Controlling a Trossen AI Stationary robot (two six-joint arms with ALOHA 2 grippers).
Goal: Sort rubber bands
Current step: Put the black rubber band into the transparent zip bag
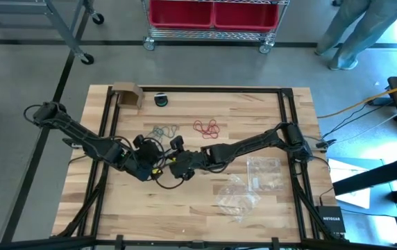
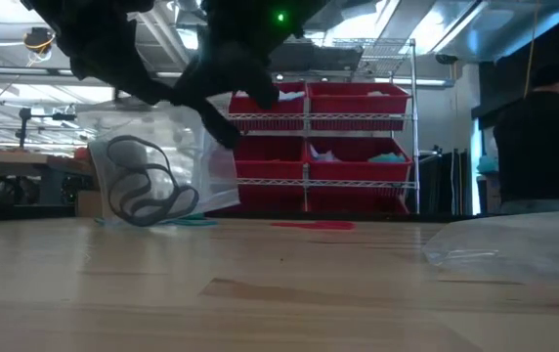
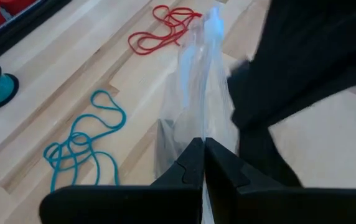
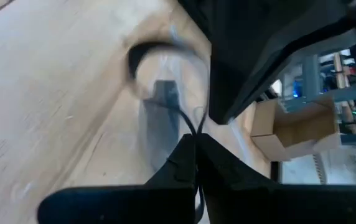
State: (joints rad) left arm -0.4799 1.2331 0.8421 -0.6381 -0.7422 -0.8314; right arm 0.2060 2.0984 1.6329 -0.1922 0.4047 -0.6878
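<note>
A clear plastic bag (image 2: 177, 147) hangs near the table's middle with black rubber bands (image 2: 143, 191) bunched in its lower part. My left gripper (image 1: 148, 165) is shut on the bag (image 3: 196, 81). My right gripper (image 1: 176, 167) faces it closely and is shut on black band strands (image 4: 144, 53). Teal rubber bands (image 1: 164, 130) and red rubber bands (image 1: 207, 126) lie loose on the wood just beyond the grippers. My left gripper (image 3: 203, 158) pinches an edge of the clear bag (image 3: 201, 127) between its two fingers, slanting down. The bag hangs below them, and I cannot tell whether its bottom (image 2: 152, 220) touches the table. My right gripper (image 4: 195, 155) pinches thin black band strands (image 4: 189, 127) between its fingers, slanting down from the table's right. The strands run on to a loop in the bag. Whether plastic is also caught, I cannot tell.
Two more clear bags (image 1: 264, 173) (image 1: 237, 198) lie toward the table's right and near side. A small cardboard box (image 1: 128, 94) and a teal spool (image 1: 161, 99) stand at the far edge. A person (image 1: 358, 31) stands beyond the far right corner.
</note>
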